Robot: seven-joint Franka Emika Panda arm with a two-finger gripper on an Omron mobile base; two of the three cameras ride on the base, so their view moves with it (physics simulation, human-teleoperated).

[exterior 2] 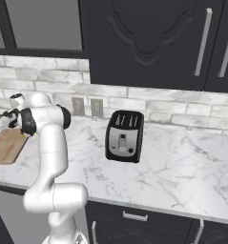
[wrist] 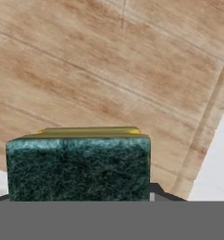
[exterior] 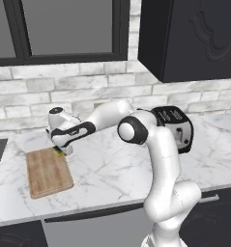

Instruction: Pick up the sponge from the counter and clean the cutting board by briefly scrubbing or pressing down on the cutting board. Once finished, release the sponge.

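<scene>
Step in hand: sponge is picked up and carried to the board; scrub/press not yet judged done.

End effector [exterior: 60,151] sits at the far end of the cutting board [exterior: 48,172], arm stretched out low to the left across the counter [exterior: 117,166]. The sponge [exterior: 58,152] shows as a small yellow-and-green block tucked under the hand, at the board's far edge. In the hand view the sponge [wrist: 78,164] is right at the camera, dark green scouring face toward the lens, a yellow strip along its upper edge, with the wood grain of the cutting board [wrist: 108,70] behind it and a sliver of white counter [wrist: 216,159] at the right. The end effector is closed on the sponge; its fingertips are hidden behind the block, so this is read from how the sponge sits fixed at the hand.

Contact: cannot tell from these views whether the sponge touches the wood or hangs just above it.

In the right base view the cutting board [exterior 2: 8,144] lies at the far left, hand above its far end. A black toaster [exterior 2: 125,136] stands well apart, to the right on the counter.

Next move, as judged: press down onto the board, or sweep briefly toward its middle, keeping the sponge off the edge. Then open the fingers to release.
</scene>
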